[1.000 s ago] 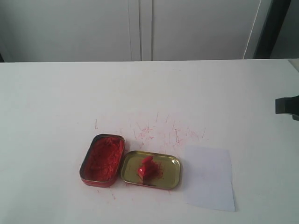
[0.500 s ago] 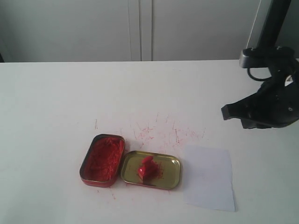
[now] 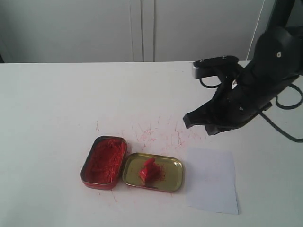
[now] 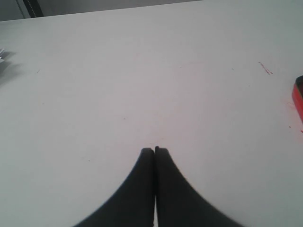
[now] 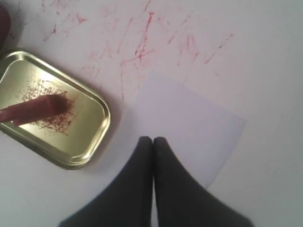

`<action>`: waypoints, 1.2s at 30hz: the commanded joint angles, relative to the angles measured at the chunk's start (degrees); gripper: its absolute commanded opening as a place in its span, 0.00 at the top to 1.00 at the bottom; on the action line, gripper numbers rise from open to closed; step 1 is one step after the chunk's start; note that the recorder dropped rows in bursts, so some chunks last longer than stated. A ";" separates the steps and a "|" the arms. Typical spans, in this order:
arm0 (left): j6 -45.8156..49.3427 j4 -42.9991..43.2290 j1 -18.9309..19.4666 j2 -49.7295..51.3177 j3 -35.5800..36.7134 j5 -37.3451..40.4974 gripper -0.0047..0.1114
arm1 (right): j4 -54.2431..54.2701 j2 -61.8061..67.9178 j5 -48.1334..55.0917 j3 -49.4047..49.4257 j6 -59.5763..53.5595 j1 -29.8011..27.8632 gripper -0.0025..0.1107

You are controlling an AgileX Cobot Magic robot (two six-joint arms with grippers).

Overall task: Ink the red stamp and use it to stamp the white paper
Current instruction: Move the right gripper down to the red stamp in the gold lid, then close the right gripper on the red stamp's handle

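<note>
The red stamp (image 3: 148, 170) lies on its side inside the gold tin lid (image 3: 173, 171); the right wrist view shows the stamp (image 5: 37, 109) on the smeared lid (image 5: 90, 124). To the right of the lid the white paper (image 3: 212, 179) lies flat, with no imprint that I can see. My right gripper (image 3: 187, 121) hangs shut and empty above the table, behind the paper and to the right of the stamp. In its own view the right gripper (image 5: 152, 140) sits over the paper (image 5: 189, 118). My left gripper (image 4: 155, 150) is shut over bare table, outside the exterior view.
An open red tin of ink paste (image 3: 103, 162) stands just left of the lid, and its edge (image 4: 298, 97) shows in the left wrist view. Red ink scratches (image 3: 156, 132) mark the table behind the tins. The surface is a plain white table (image 3: 71, 99).
The right arm has swung in from the right edge toward the middle and lower, its gripper now near the paper's back edge. Stamp, tins and paper have not moved.
</note>
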 commanded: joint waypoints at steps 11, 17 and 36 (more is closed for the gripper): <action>-0.22 -0.33 -0.03 -0.02 0.10 -0.05 0.96 | 0.04 8.99 4.42 -9.42 -3.84 9.73 0.98; -0.22 -0.33 -0.03 -0.02 0.10 -0.05 0.96 | 0.13 11.50 5.49 -12.10 -12.05 13.37 0.98; -0.22 -0.33 -0.03 -0.02 0.10 -0.05 0.96 | 4.89 12.56 7.37 -13.74 -53.37 15.32 0.98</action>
